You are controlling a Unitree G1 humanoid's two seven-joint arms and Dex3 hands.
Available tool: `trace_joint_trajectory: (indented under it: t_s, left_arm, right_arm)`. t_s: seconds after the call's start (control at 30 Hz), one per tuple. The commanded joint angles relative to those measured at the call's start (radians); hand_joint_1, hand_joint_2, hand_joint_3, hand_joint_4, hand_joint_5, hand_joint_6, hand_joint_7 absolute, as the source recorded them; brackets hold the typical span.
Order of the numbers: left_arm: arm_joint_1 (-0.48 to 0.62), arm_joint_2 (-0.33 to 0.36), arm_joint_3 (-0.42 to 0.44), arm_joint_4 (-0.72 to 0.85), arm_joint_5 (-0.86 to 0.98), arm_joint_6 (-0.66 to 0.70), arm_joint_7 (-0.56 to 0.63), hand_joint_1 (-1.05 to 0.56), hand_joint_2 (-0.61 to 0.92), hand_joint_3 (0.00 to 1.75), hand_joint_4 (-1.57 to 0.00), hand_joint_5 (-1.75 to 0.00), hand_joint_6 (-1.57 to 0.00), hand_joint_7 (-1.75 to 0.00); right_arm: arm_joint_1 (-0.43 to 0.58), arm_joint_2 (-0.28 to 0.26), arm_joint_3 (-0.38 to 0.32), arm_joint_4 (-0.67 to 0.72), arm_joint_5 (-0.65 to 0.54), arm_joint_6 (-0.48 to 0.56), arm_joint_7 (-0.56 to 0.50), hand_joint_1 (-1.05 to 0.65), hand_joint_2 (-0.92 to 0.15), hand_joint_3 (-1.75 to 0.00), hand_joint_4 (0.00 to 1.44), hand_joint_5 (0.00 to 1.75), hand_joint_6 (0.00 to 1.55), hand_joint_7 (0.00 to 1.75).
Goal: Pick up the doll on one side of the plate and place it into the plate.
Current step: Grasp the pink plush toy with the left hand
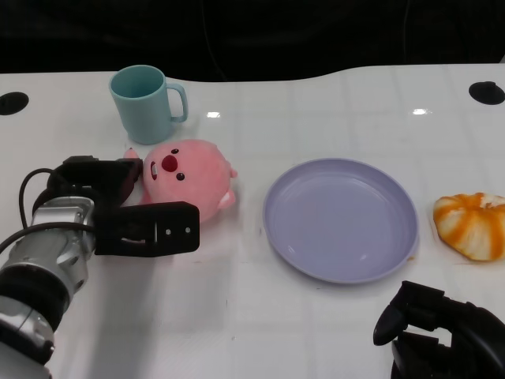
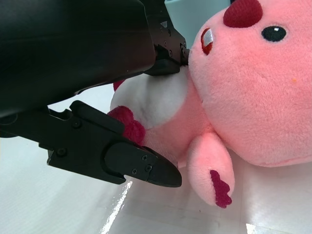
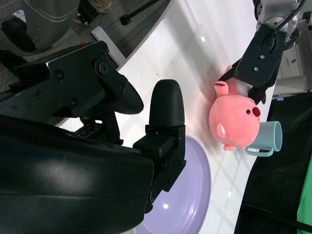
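Note:
The pink plush doll (image 1: pixel 188 177) lies on the white table, left of the lavender plate (image 1: pixel 339 219), which holds nothing. My left hand (image 1: pixel 130 207) lies around the doll's left side, with one finger behind it and one in front. In the left wrist view the doll (image 2: pixel 243 92) fills the space between the fingers (image 2: pixel 122 161). The far finger touches its head and the near one lies close along its body. The doll rests on the table. My right hand (image 1: pixel 442 332) sits near the front edge, below the plate, and holds nothing. The right wrist view shows the doll (image 3: pixel 236 119) beyond the plate (image 3: pixel 190 195).
A teal mug (image 1: pixel 147 103) stands just behind the doll, close to my left hand. An orange and white soft toy (image 1: pixel 473 225) lies right of the plate. Black round holes sit at the table's far corners (image 1: pixel 487 92).

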Motion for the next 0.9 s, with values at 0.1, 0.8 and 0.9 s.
trace_joint_trajectory:
  t_s: [0.1, 0.8, 0.9]
  left_arm:
    - [0.007, -0.032, -0.011, 0.096, -0.022, -0.012, 0.023, -0.41, 0.87, 0.00, -0.36, -0.12, -0.42, -0.02]
    - [0.047, -0.036, -0.024, 0.212, -0.049, -0.121, 0.299, -0.29, 0.92, 0.40, -0.68, -1.63, -0.79, -0.75]
    - [0.057, -0.031, -0.028, 0.212, -0.044, -0.148, 0.372, -0.26, 0.92, 0.35, -0.77, -1.73, -0.59, -1.52]
  right_arm:
    - [0.010, -0.007, -0.010, -0.016, 0.004, -0.002, -0.001, -0.07, -0.67, -1.17, 0.68, 1.75, 0.51, 1.59]
    - [0.020, -0.009, -0.007, -0.035, 0.005, 0.009, -0.008, -0.10, -0.66, -1.17, 0.67, 1.75, 0.51, 1.59]
    - [0.019, -0.007, -0.010, -0.032, 0.009, 0.008, -0.007, -0.10, -0.66, -1.17, 0.67, 1.75, 0.51, 1.59]
